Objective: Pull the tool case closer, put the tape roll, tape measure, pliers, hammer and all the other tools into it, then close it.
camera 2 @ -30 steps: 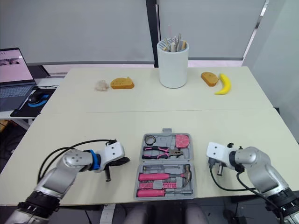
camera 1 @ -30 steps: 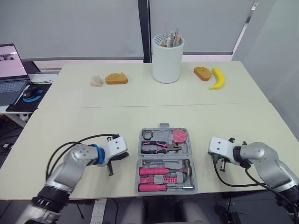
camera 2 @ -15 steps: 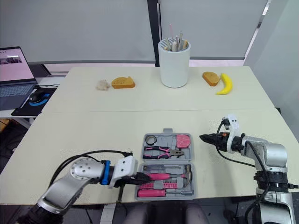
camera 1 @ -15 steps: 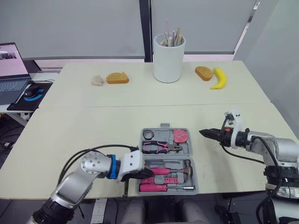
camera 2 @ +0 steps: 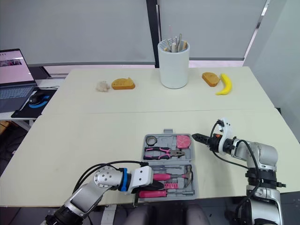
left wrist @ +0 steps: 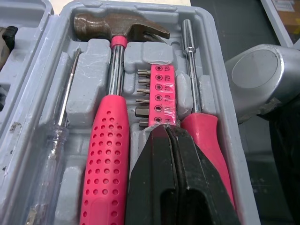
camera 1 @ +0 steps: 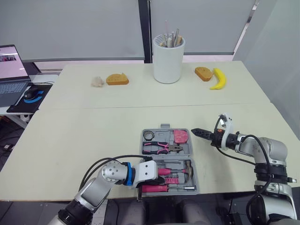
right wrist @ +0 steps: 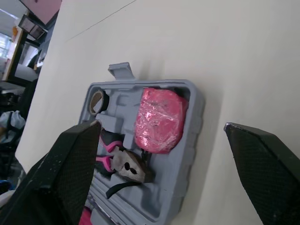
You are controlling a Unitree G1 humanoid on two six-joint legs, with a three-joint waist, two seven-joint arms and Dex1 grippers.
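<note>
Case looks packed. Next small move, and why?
Likely ease the right gripper onto the case far half's rim and pinch it, to fold it shut. Its fingers are open beside it; tools sit slotted; left gripper is shut over the near half.

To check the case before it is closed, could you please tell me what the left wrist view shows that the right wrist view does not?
Left wrist view, not the right: the hammer, the pink bit holder, a pink-handled screwdriver, a clear-handled screwdriver, and the left gripper, shut, over the bit holder. Right wrist view, not the left: the tape measure, tape roll, pliers, and the open right gripper. Both: the grey tool case, lying open.
</note>
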